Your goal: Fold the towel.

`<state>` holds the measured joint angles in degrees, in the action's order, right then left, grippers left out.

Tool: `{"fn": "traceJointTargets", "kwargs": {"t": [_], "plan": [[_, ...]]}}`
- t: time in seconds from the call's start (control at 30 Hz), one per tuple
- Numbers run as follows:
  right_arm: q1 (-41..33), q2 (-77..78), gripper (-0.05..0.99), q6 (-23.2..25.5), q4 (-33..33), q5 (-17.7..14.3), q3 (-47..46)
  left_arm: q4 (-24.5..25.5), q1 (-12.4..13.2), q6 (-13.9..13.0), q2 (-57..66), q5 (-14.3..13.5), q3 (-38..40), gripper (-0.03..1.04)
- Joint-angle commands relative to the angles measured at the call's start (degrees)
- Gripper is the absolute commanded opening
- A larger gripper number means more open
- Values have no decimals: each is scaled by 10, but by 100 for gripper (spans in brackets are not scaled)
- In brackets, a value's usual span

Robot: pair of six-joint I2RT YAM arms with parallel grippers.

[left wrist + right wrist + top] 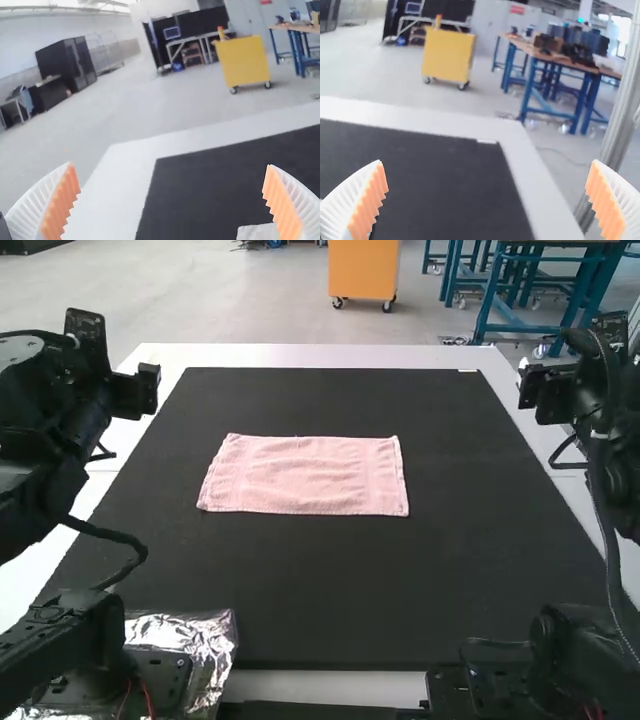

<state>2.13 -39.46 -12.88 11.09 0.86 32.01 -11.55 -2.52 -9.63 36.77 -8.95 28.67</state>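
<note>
Lying flat on the black mat (pixel 310 590): the pink towel (pixel 305 476).
Left claw (pixel 170 166) and right claw (pixel 487 162) gape empty; a shallow pinch could let an edge slip, skewing the fold.

Looks like rough, matt cloth on towel (pixel 305 475). Matt across black mat (pixel 330 580). Glossy, crinkled, metallic on foil (pixel 205 635). Smooth on white tabletop (pixel 300 355). Matt, ridged on orange pads (pixel 60 205).

A workshop or lab, with workbenches (pixel 555 57) and a wheeled cabinet (pixel 448 55)
</note>
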Motion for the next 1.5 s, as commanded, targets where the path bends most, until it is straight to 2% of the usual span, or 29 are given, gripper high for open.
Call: {"fn": "traceJointTargets", "kwargs": {"t": [0.0,0.03,0.1,0.13,0.23,0.27,0.37,0.5,0.7,0.87,1.03,1.27,1.47], "plan": [[-6,-112,91,90,-55,51,71,28,15,80,110,2,54,86],[-10,-146,91,95,-71,64,88,43,18,89,150,2,73,86],[-23,-212,91,96,-96,67,114,84,25,118,227,18,110,92],[-33,-247,91,96,-110,67,126,104,31,138,264,38,126,95],[-71,-341,91,86,-133,60,152,157,53,167,356,97,171,96],[-84,-365,91,79,-134,43,159,164,60,167,383,105,184,96],[-121,-425,91,64,-120,19,176,160,67,167,450,128,211,96],[-147,-497,91,64,-103,13,208,145,67,160,516,131,242,96],[-158,-596,91,89,-99,16,267,132,67,123,596,133,282,96],[-163,-662,90,91,-85,11,321,110,67,87,654,106,307,96],[-165,-721,90,91,-88,11,377,114,64,77,697,104,347,96],[-170,-787,90,90,-90,11,427,110,40,71,739,100,385,96],[-180,-835,91,88,-93,11,459,109,38,70,767,100,402,96]]}}
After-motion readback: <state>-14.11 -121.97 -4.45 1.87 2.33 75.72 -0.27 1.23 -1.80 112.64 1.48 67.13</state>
